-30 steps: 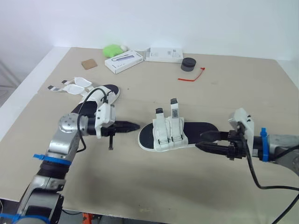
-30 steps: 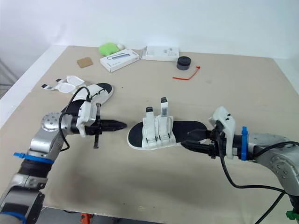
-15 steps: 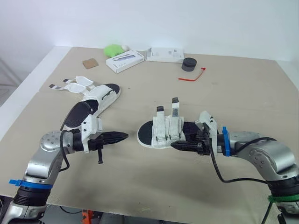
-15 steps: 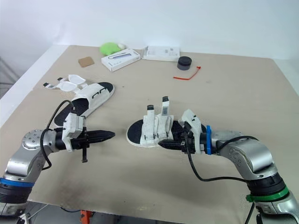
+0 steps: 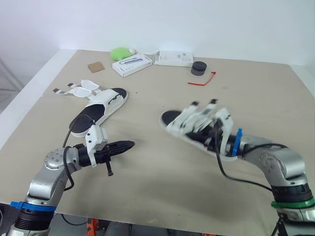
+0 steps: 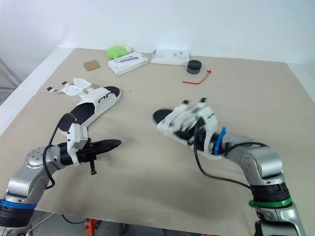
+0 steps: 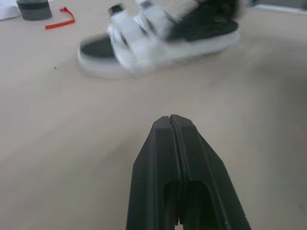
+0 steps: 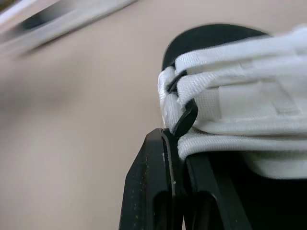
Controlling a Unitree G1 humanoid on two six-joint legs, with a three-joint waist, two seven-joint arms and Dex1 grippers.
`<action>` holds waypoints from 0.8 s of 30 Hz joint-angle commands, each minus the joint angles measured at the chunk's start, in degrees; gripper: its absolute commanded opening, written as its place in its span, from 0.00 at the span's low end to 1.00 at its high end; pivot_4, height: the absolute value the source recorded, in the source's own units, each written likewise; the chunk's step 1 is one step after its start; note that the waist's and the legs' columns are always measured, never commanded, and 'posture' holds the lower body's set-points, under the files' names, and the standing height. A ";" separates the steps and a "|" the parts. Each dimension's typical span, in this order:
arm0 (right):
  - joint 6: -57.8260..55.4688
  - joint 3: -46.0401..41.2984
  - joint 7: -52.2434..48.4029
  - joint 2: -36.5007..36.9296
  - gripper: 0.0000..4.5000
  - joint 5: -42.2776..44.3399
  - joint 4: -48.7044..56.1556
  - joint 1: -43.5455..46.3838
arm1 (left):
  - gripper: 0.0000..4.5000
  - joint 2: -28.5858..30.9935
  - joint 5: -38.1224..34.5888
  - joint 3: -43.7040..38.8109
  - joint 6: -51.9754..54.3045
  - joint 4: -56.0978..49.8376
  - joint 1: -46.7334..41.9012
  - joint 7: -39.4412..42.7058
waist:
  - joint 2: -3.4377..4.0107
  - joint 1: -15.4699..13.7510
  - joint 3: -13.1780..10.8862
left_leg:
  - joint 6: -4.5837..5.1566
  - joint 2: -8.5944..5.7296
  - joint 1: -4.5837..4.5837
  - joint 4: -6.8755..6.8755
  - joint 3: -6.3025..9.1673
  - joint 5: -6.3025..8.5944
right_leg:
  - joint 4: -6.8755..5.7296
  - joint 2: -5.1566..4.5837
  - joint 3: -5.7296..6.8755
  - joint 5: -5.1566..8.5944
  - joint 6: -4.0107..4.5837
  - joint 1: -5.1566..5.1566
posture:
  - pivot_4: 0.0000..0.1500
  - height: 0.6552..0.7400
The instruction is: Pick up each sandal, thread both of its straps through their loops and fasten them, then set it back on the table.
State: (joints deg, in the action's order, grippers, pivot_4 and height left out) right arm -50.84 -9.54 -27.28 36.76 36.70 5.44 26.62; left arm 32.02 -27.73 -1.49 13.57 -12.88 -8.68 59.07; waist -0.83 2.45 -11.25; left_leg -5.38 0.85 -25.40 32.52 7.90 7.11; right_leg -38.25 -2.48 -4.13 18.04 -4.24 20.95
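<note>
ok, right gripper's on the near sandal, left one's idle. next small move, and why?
Probably open the left gripper and ease it toward the sandal's strap ends. It is shut, holds nothing and hovers over the table, apart from the sandal. The right gripper pinches the sandal beside its straps, whose ends stick up unfastened, so threading likely needs a second gripper.

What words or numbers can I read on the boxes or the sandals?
No text here is readable.
On the nearer white box: dark print, too small to read.
On the farther white box: faint marks, too small to read.
On the right-hand sandal: blurred, nothing legible.
</note>
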 commanded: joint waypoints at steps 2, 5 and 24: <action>0.47 -9.93 16.68 -0.76 0.00 -6.83 -6.20 6.10 | 0.00 -2.23 1.55 0.11 -3.66 1.06 -0.82 -2.09 | 0.01 0.01 0.00 | 0.02 -0.01 0.00 0.00 0.00 -0.02 | 0.00 -0.01 -0.01 -0.16 0.22 0.01 | 1.00 1.00; -0.55 -15.13 27.38 -3.77 0.00 -9.95 -11.46 8.68 | 0.00 -5.19 2.41 0.43 -5.01 1.89 -2.18 -4.79 | 0.01 0.13 0.01 | 0.03 0.05 0.01 -0.02 -0.02 -0.03 | -0.01 0.06 -0.01 -0.24 0.36 0.03 | 1.00 1.00; -1.53 -21.43 30.97 -4.13 0.74 -10.84 -19.58 11.15 | 0.00 -11.36 -2.29 9.06 -0.16 1.39 -12.07 0.17 | 0.12 0.07 0.08 | 0.61 0.04 0.21 -0.02 -0.35 -0.67 | -0.31 0.08 -0.31 -0.60 -0.12 0.03 | 1.00 1.00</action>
State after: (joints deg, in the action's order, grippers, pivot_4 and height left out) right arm -50.76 -27.86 4.70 30.49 24.52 -16.66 38.60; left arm 20.86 -29.63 8.13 13.87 -10.95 -19.83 59.21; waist -0.71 2.52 -11.17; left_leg -4.76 0.88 -25.21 32.50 7.54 6.43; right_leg -38.56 -2.42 -4.43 17.43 -4.36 20.98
